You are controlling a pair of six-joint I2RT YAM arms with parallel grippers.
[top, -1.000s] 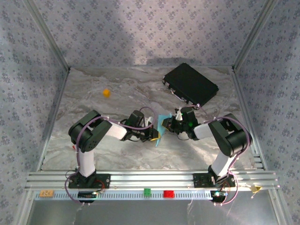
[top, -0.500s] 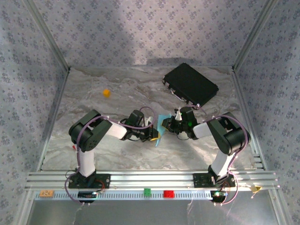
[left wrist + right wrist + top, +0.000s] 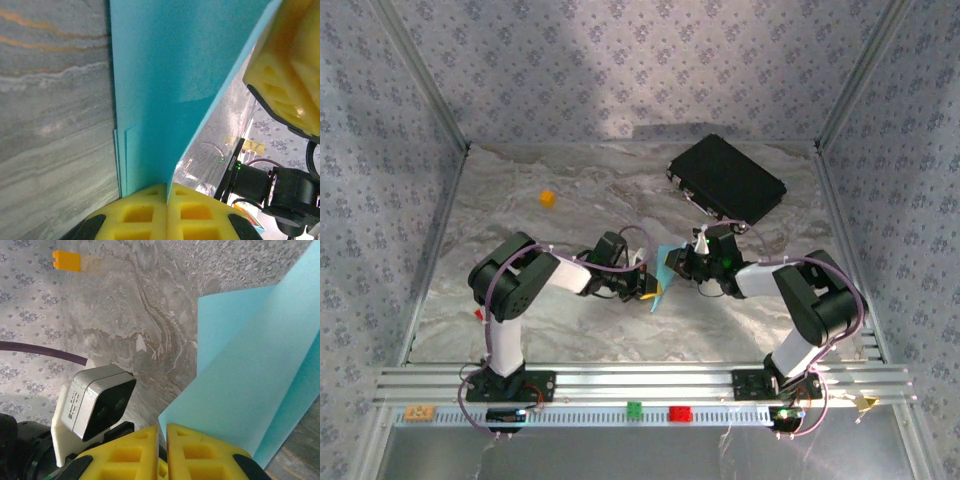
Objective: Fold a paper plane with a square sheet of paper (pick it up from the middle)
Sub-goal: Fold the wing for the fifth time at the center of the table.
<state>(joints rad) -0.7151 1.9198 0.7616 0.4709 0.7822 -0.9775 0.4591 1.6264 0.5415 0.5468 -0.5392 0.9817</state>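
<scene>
From above, the light-blue sheet of paper (image 3: 661,272), partly folded, stands on edge over the middle of the marble table (image 3: 520,240), pinched by the left gripper (image 3: 648,290), beside the right gripper (image 3: 673,268); the black case (image 3: 727,180) lies well apart at the far right and the orange cube (image 3: 548,198) at the far left. At the left wrist, the yellow fingers (image 3: 140,215) press together on the sheet's lower corner, its creased layers rising above them. At the right wrist, the yellow fingers (image 3: 200,452) are slightly open beside the sheet's edge
</scene>
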